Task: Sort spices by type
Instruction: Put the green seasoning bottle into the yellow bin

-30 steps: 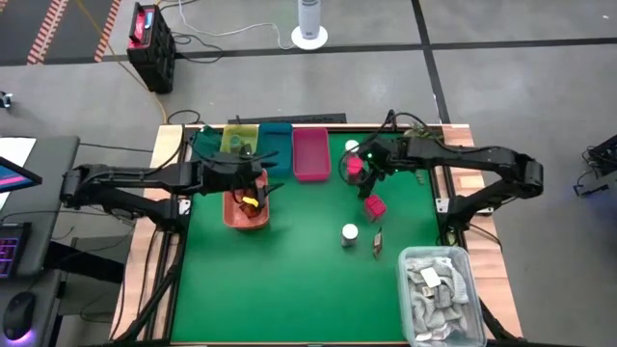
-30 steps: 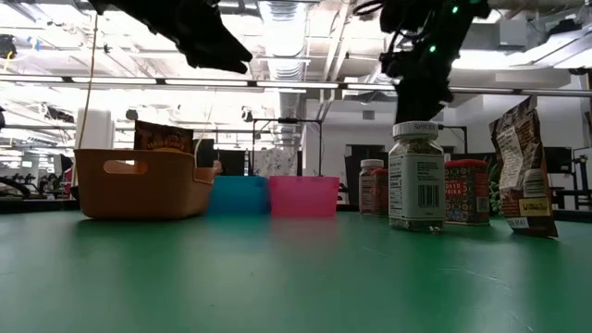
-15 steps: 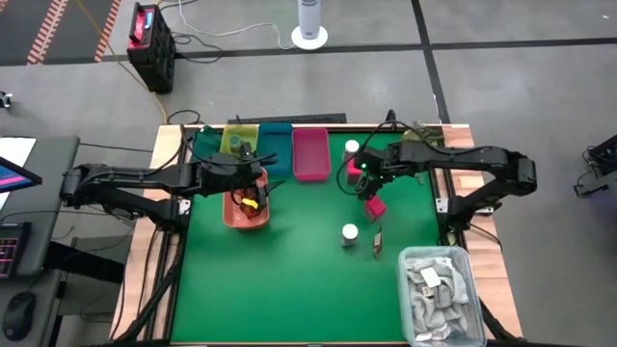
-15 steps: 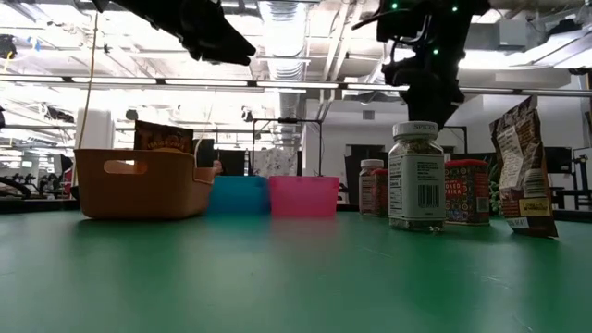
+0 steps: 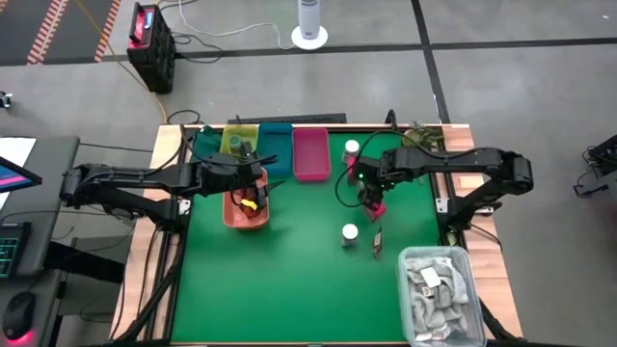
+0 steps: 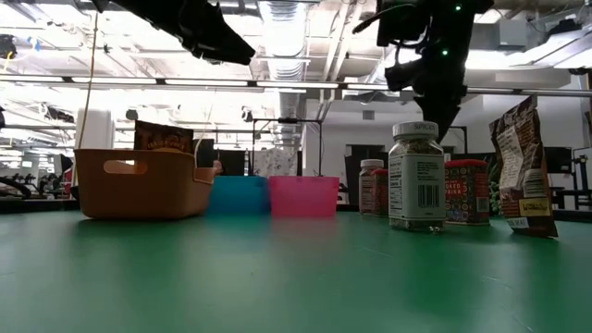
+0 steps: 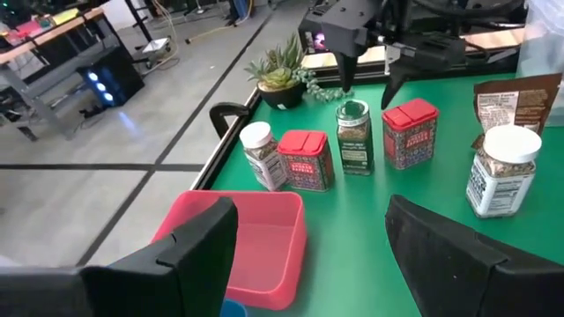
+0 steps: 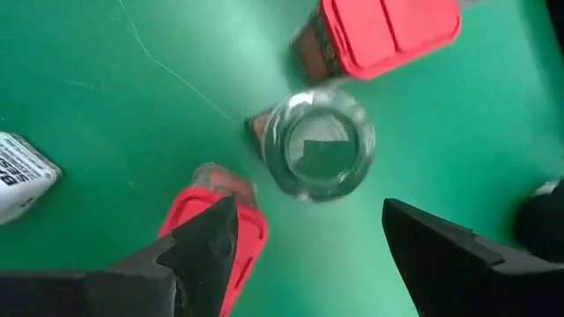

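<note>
Greenish jar (image 8: 318, 156) under right gripper (image 8: 304, 231) spread wide, empty, left gripper (image 7: 310, 231) released above orange tray (image 5: 234, 214)

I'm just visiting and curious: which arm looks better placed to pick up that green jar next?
The right one, I'd guess. Its open gripper hangs directly above the green jar, while the left gripper is across the table over the orange bin.

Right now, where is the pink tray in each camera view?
High view: pink tray at the table's far edge, beside the blue tray.
Low view: pink tray mid-picture, right of the blue tray.
Left wrist view: pink tray nearest the camera.
Right wrist view: not in it.
Shared landmark: the front white-capped jar.
</note>
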Tool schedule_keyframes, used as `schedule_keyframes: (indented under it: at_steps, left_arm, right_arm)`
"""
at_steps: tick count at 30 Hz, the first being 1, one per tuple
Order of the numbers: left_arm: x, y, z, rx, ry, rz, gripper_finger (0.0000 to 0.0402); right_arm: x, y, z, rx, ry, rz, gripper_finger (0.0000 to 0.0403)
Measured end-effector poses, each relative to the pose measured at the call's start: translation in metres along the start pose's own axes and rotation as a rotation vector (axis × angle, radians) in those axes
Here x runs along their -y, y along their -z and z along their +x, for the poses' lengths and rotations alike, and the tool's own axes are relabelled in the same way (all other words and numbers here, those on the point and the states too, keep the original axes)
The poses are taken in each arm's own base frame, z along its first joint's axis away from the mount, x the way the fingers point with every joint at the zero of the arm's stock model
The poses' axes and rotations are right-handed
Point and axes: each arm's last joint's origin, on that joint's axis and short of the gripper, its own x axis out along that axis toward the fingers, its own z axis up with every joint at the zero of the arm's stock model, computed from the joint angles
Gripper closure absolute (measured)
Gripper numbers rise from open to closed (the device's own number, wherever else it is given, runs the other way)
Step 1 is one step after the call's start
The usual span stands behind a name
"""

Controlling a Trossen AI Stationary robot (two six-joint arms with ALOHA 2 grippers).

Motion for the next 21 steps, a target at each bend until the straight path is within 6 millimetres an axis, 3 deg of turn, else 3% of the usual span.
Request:
schedule_keyframes:
  at_steps: [7,13,21]
  left_arm:
    - [0.0,0.002,0.0,-0.024,0.004,0.009,0.0125]
    - [0.001,0.003,0.0,-0.031,0.006,0.023,0.0125]
    - [0.001,0.004,0.0,-0.037,0.007,0.026,0.0125]
  right_arm:
    - [-0.001,-0.004,0.001,0.029,-0.036,-0.194,0.0096]
    - [-0.004,-0.01,0.013,0.007,-0.018,-0.298,0.0096]
    - [0.0,-0.015,0.022,-0.008,0.012,-0.321,0.0096]
